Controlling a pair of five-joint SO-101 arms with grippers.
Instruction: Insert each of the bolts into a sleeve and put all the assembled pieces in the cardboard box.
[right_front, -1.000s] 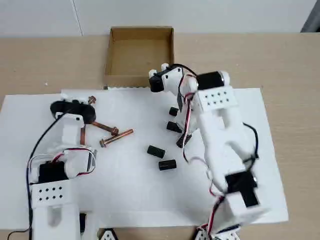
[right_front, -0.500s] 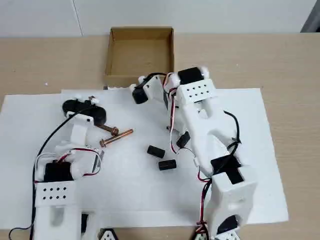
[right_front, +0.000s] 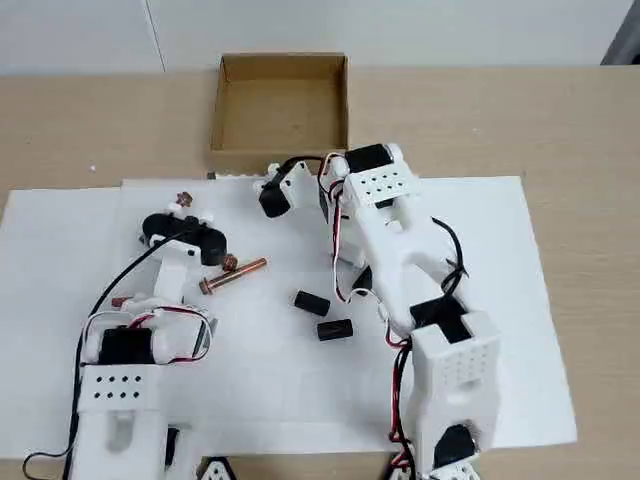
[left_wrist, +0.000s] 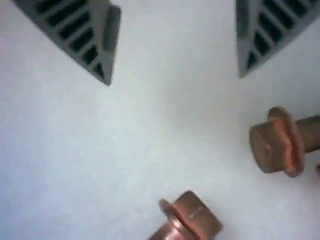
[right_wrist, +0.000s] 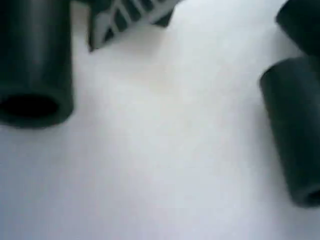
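Copper bolt nearer left fingers now

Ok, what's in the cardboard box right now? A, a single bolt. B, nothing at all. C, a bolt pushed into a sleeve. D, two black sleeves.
B: the cardboard box has a bare brown floor, while the bolts and sleeves lie out on the white paper.

White arms, black motors, apparently red-white cables.
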